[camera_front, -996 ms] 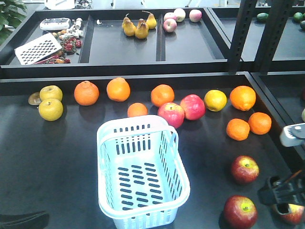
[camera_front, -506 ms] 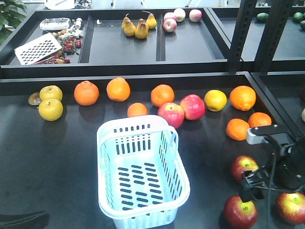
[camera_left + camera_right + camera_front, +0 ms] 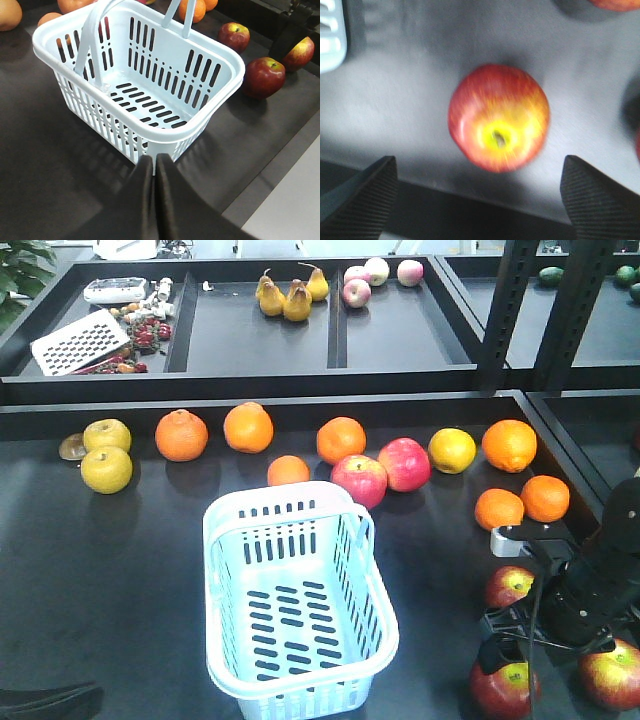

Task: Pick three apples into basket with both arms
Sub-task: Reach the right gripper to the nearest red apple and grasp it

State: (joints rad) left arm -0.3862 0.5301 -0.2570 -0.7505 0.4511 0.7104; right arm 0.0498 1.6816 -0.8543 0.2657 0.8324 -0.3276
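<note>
I see a dark red apple (image 3: 499,117) with a yellow-green stem patch, black ribbed pads (image 3: 365,197) on my right gripper (image 3: 477,180), a pale blue-white slotted basket (image 3: 296,540), a black surface (image 3: 120,560).

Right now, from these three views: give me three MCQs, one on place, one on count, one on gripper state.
1. Where do the three dark red apples lie?
A. in the basket
B. on the table, right of the basket
C. in the back tray

2. How many fruits does the basket hold?
A. none
B. one
C. three

3. The right gripper is:
A. shut on an apple
B. open above an apple
C. shut on the basket's handle

Answers: 1 B, all three sit on the dark table right of the basket. 2 A, only its slotted bottom shows. 3 B, the right wrist view shows the jaws wide apart with an apple untouched between them.
</note>
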